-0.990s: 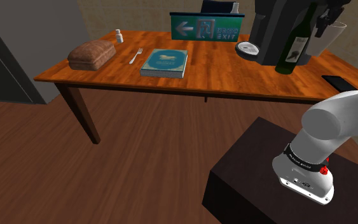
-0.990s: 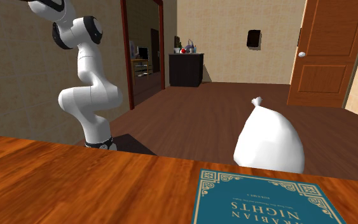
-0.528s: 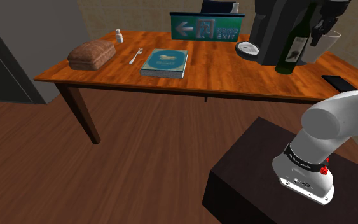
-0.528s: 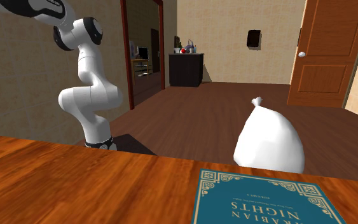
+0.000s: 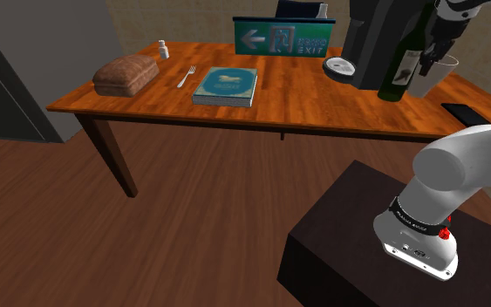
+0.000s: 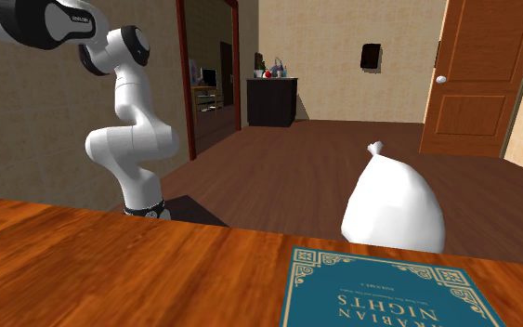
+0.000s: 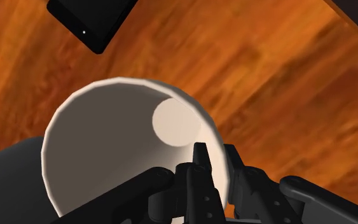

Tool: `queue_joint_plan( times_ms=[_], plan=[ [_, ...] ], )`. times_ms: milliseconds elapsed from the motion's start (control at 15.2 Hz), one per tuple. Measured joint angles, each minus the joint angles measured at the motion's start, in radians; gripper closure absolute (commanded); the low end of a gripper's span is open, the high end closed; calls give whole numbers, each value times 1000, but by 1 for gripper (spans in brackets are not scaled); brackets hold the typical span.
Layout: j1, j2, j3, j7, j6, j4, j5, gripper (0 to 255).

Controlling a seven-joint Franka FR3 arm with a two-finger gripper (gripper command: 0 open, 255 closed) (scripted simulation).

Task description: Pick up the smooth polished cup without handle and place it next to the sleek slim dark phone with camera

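A cream-white cup without handle [image 7: 117,137] is seen from above, its rim clasped by my gripper [image 7: 217,159], one finger inside and one outside. Past the cup's rim a slim black phone [image 7: 91,20] lies flat on the wooden table [image 7: 266,83]. In the shoulder view the gripper [image 5: 432,61] is shut on the pale cup [image 5: 442,77] at the table's far right, just beside a dark wine bottle [image 5: 406,54]. The phone [image 5: 466,112] lies nearer the front edge, a short way from the cup. Whether the cup touches the table I cannot tell.
A black machine [image 5: 374,39] stands behind the bottle. A teal book [image 5: 227,85], fork [image 5: 187,77], bread loaf [image 5: 126,76], small shaker [image 5: 162,49] and green exit sign [image 5: 278,38] occupy the table's left and back. A white bag [image 6: 391,209] sits on the floor beyond the table.
The gripper has come down with the cup, drifting slightly toward the shoulder view's left, closer to the table and the bottle. The upper arm has swung lower in the second exterior view.
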Motion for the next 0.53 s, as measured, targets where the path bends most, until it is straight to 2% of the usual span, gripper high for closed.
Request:
queue_joint_plan(
  times_ms=[528],
  plan=[
    [-11, -3, -28, 18, 84, -88, -30, 255]
  ],
)
